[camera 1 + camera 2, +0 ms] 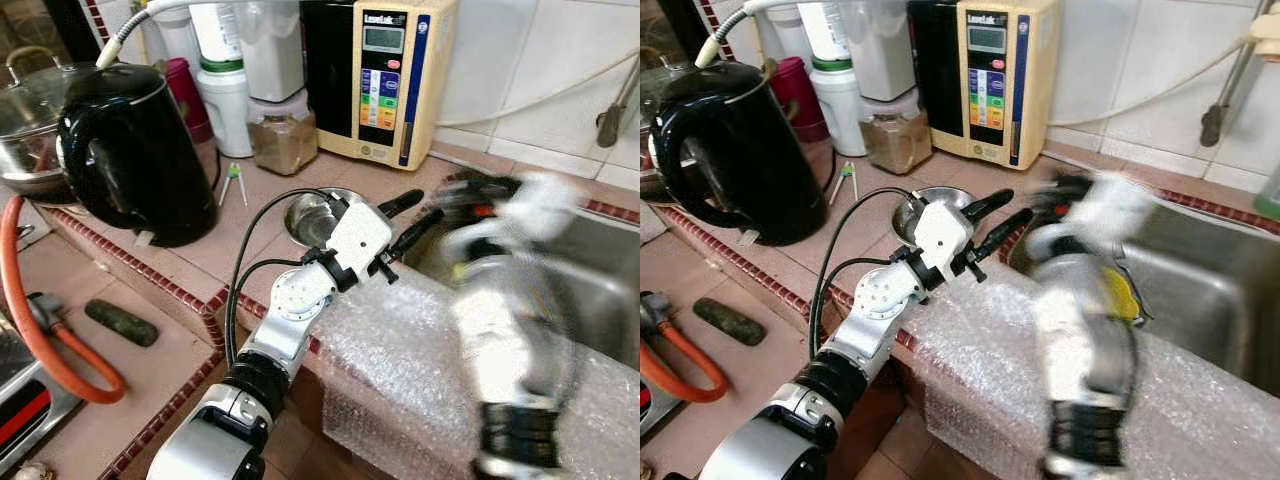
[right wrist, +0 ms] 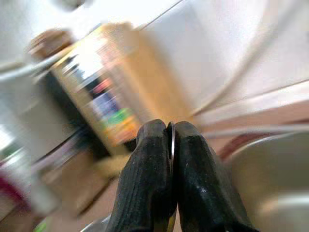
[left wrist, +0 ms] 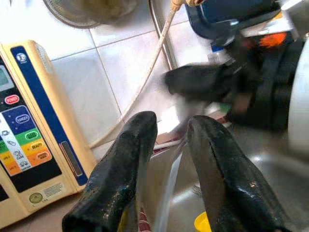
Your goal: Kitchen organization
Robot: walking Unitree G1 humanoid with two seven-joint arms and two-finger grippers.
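My left gripper [image 1: 428, 206] reaches out over the counter's edge beside a small steel bowl [image 1: 312, 218], open with nothing between its fingers [image 3: 137, 145]. It points toward the steel sink [image 1: 600, 280]. My right arm is a blur of motion at the sink's far left corner, with the right gripper [image 1: 1065, 190] smeared. In the right wrist view that gripper [image 2: 170, 128] is shut, with a thin pale sliver between the pads that I cannot identify. Something yellow [image 1: 1127, 295] lies in the sink.
A black kettle [image 1: 130, 150] stands on the counter's left. A cream water ionizer [image 1: 385, 75], a jar of brown powder [image 1: 282, 135] and a white bottle [image 1: 225, 100] line the wall. Bubble wrap [image 1: 400, 370] covers the front edge. An orange hose [image 1: 40, 340] and a green vegetable [image 1: 120, 322] lie lower left.
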